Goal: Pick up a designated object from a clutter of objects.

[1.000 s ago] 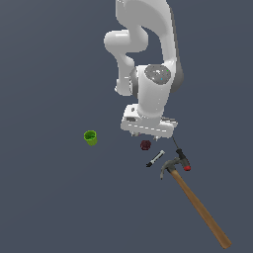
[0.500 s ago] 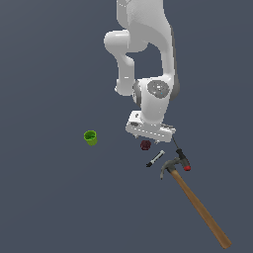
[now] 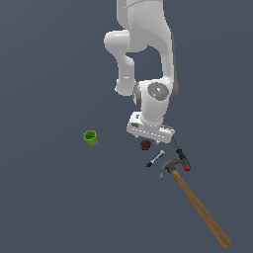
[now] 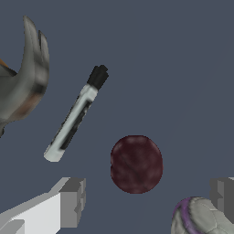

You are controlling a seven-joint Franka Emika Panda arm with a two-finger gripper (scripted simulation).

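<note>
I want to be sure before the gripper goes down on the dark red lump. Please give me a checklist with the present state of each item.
1. Gripper open: ok, both fingers stand apart.
2. Maroon lump between the fingers: ok, roughly centred in the wrist view.
3. Lump not yet held: ok, it lies free on the floor.
4. Marker away from the lump: ok, a gap shows.
5. Whitish ball clear of the far finger: not ok, it lies right beside it.
6. Hammer clear: ok, off to the side.

wrist view: hammer [image 4: 20, 77] head cut by edge | ball [image 4: 203, 217] cut at corner | exterior view: gripper fingertips poking out below hand
</note>
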